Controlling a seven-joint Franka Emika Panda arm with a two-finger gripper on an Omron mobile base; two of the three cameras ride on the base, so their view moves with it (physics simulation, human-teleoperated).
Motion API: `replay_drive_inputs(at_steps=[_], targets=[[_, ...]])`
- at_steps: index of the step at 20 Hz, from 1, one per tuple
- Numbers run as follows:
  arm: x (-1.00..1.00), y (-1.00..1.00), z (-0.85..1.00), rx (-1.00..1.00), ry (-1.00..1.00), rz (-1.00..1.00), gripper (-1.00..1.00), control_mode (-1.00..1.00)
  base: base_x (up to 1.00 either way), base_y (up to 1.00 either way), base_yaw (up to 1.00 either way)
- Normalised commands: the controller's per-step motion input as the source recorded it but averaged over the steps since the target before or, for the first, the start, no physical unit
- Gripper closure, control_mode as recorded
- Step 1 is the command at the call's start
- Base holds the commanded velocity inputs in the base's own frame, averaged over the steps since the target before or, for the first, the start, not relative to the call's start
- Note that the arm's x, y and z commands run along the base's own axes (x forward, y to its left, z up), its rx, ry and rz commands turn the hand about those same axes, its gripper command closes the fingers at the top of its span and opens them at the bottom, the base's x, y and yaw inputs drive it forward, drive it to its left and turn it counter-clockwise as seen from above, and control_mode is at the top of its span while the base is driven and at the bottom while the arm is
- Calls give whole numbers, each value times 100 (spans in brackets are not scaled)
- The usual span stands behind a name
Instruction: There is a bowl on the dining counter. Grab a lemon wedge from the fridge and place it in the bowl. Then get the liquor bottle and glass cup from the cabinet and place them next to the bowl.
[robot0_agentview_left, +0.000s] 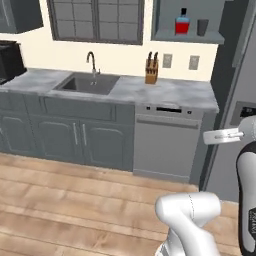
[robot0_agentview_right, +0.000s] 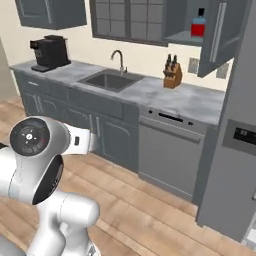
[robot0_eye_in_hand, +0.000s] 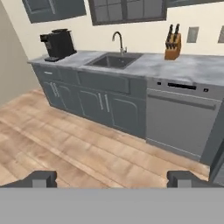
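Left base view: liquor bottle (robot0_agentview_left: 182, 24) blue over red, black cap; glass cup (robot0_agentview_left: 202, 27) dark, tapered; pincer (robot0_eye_in_hand: 112, 178) spread.

Liquor bottle (robot0_agentview_left: 182, 24), glass cup (robot0_agentview_left: 202, 27) on cabinet (robot0_agentview_left: 187, 36) shelf

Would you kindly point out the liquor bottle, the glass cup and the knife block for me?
liquor bottle (robot0_agentview_left: 182, 26): left base view, on its red lower body.
glass cup (robot0_agentview_left: 202, 27): left base view, middle of its dark side, right of the bottle.
knife block (robot0_eye_in_hand: 173, 47): hand view, on its wooden front face.
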Motion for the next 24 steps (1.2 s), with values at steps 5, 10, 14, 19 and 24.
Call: replay_drive_inputs(at_steps=[5, 10, 14, 19, 24], targets=[[0, 0, 0, 0, 0, 0, -100, 100, 93, 47, -42], [0, 0, 0, 0, 0, 0, -100, 100, 91, 42, -41], [0, 0, 0, 0, 0, 0, -100, 100, 89, 42, -41], [0, 0, 0, 0, 0, 0, -100, 100, 86, 42, -42], [0, 0, 0, 0, 0, 0, -100, 100, 80, 44, -38]])
